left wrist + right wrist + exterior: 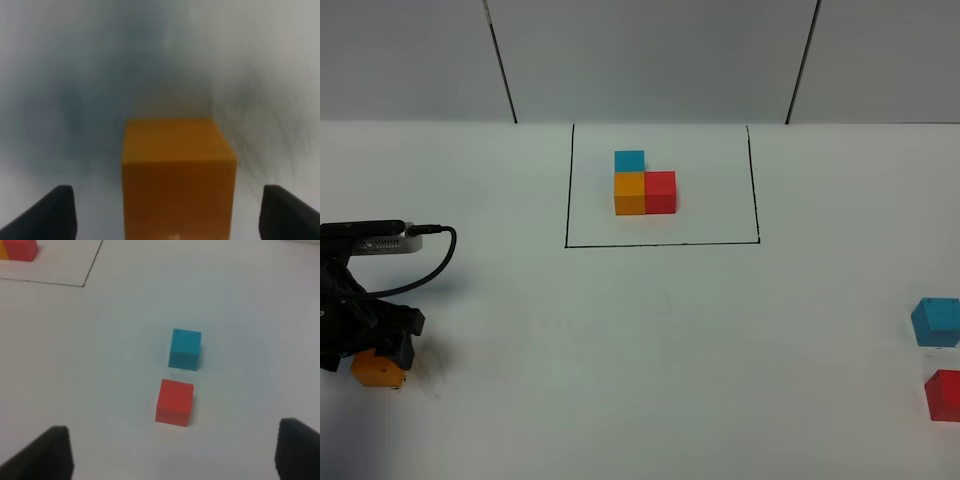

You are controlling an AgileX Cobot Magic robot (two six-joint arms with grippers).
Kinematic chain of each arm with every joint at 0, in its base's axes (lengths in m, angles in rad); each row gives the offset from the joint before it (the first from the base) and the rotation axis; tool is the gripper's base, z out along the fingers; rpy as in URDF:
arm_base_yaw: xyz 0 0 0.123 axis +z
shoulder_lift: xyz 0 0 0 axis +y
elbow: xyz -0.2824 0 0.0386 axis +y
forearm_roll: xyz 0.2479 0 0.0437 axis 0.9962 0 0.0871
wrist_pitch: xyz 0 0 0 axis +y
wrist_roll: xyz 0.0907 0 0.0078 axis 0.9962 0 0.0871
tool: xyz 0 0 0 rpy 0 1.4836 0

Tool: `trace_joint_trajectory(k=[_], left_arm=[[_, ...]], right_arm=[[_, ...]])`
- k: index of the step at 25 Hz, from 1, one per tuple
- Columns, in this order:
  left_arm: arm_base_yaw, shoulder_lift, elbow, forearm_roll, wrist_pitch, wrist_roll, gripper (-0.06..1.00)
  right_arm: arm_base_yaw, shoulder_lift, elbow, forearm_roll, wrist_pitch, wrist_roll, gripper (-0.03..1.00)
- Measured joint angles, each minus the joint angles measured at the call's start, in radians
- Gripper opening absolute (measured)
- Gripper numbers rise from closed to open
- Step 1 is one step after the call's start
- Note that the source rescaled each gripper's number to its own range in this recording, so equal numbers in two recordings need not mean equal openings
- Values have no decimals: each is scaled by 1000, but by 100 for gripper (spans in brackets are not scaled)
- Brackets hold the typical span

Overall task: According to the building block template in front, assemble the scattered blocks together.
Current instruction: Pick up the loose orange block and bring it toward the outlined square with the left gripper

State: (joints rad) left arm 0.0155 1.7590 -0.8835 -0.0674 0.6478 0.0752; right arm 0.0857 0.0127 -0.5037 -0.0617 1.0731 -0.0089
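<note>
Three loose cubes lie on the white bench point(620, 350), all of them outside the black outline point(660, 243) that is drawn on it. Inside this outline, toward the far side of the bench, stands the template point(642, 185): an L of three touching cubes, with blue behind orange and red at the right of orange. The loose orange cube point(375, 370) is at the near left corner of the bench, well apart from the template, and the black left arm point(350, 310) is low over it. In the left wrist view this orange cube point(177, 175) sits on the bench between the left fingers point(50, 215), which are spread wide; a clear strip of bench shows on each side of the cube, so neither finger touches it. The light blue cube point(935, 320) and the red cube point(943, 393) are at the right edge of the bench, near one another with a small gap between them, the blue one farther back. The right fingers point(50, 452) are also wide and hold nothing; both cubes lie in front of them on the bench, not between them.
</note>
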Motion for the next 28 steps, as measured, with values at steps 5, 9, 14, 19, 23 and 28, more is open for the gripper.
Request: trace_joint_trajectory(k=[5,9,14,19,23,28], left_arm=[[0,5,0,0,-27,0,64],[0,12,0,0,-33,8,64],[0,25,0,0,-36,12,64],[0,38,0,0,-37,13,64],[0,47,0,0,-37,13,62],[0,47,0,0,-37,13,35]], right_arm=[[0,0,0,0,0,0,67],[0,0,0,0,0,0,67],[0,0,0,0,0,0,67],[0,0,0,0,0,0,67],[0,0,0,0,0,0,67],[0,0,0,0,0,0,67]])
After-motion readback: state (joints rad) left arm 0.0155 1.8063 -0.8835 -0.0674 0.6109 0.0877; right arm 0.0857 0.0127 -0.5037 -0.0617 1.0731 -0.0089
